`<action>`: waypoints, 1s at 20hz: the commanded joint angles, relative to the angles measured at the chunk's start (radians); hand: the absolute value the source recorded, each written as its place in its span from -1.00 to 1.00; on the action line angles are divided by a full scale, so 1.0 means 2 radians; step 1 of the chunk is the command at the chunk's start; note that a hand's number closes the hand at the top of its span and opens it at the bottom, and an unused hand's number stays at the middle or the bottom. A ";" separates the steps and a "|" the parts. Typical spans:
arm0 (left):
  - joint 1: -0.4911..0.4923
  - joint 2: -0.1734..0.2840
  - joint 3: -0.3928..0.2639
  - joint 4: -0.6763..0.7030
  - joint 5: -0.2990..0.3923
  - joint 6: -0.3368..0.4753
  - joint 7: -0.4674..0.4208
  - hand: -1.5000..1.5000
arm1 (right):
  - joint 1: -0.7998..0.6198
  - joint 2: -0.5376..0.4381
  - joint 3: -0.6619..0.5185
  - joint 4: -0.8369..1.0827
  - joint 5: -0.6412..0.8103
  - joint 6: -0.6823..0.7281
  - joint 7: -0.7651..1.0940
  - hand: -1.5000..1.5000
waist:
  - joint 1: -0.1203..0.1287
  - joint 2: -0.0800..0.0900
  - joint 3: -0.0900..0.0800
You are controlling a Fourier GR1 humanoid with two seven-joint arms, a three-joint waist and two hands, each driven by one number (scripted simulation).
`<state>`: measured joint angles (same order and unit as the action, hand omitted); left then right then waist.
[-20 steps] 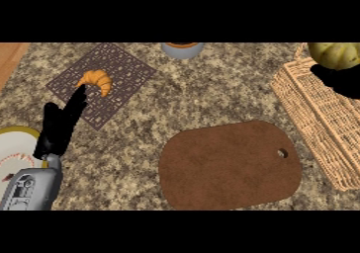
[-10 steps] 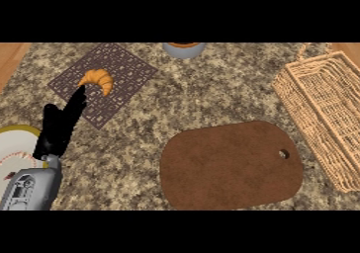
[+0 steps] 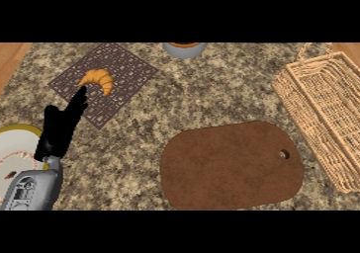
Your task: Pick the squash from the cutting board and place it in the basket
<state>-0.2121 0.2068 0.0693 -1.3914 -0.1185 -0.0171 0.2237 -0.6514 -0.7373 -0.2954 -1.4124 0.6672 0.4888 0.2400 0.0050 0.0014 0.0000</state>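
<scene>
The black left hand (image 3: 60,126) is resting with straight fingers holding nothing, fingertips just below the orange croissant (image 3: 99,80), the bare brown cutting board (image 3: 230,165) and wicker basket (image 3: 325,116) lying rightward, squash unseen.

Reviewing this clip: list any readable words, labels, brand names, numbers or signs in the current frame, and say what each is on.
None: no text, number or sign is readable anywhere in the head view.
Cutting board: plain brown, only a hole near its right edge.
Basket: bare wicker.
Mat under the croissant: lattice pattern only.
Plate: edge markings are decoration, not letters.
Cup: unmarked.
Left hand: plain black.
</scene>
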 commanded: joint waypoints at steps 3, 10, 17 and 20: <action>-0.011 0.000 0.005 0.022 -0.005 -0.004 -0.017 0.00 | 0.022 0.016 0.019 0.066 0.033 -0.058 -0.062 1.00 | -0.001 0.000 0.000; 0.014 -0.006 -0.004 -0.035 -0.004 -0.002 0.026 0.00 | 0.002 0.053 -0.025 0.166 -0.016 -0.060 -0.053 -1.00 | 0.003 0.000 0.000; 0.004 -0.008 -0.001 -0.007 -0.006 -0.007 0.003 0.00 | 0.003 0.060 -0.063 0.203 -0.043 -0.130 -0.129 -1.00 | 0.001 0.000 0.000; -0.013 -0.003 0.010 -0.001 -0.004 -0.002 0.007 0.00 | -0.018 0.056 -0.093 0.200 -0.064 -0.150 -0.117 -1.00 | 0.001 0.000 0.000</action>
<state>-0.2314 0.1921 0.0788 -1.3869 -0.1332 -0.0158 0.2342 -0.6450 -0.6081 -0.4136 -1.0470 0.5841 0.2364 0.0270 0.0049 0.0016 0.0007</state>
